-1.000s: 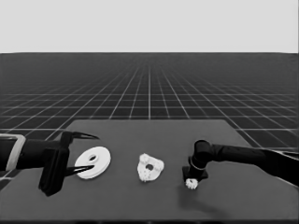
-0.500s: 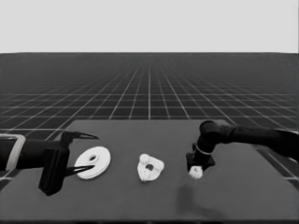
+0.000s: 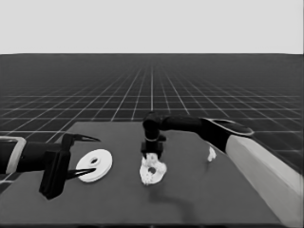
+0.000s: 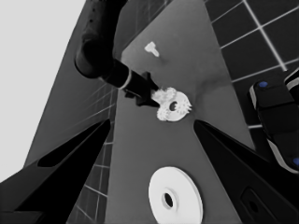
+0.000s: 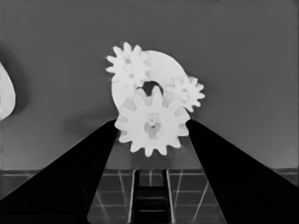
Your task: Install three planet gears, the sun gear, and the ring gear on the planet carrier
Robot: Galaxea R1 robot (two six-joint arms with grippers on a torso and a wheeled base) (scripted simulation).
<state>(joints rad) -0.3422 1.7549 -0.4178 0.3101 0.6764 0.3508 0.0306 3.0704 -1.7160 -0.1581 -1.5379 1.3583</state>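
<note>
The smaller round part (image 3: 153, 175) lies mid-table with two small gears (image 5: 127, 63) (image 5: 187, 92) seated on it. My right gripper (image 3: 152, 154) hangs just above it, shut on a third gear (image 5: 152, 123) that sits between the fingers over the part's near rim. The larger round part (image 3: 95, 165) lies flat to the left. My left gripper (image 3: 90, 156) waits open over it at the table's left end, not holding it. The left wrist view shows the larger round part (image 4: 176, 195) close by and the smaller round part (image 4: 175, 106) under the right arm farther off.
A thin white piece (image 3: 211, 153) stands on the table to the right, behind the right forearm, and shows again as the thin white piece (image 4: 151, 47). Dark machinery with blue lights (image 4: 275, 121) sits past the table's edge.
My right gripper has carried the gear leftward from the table's right side to just above the smaller round part. The left arm has stayed put.
</note>
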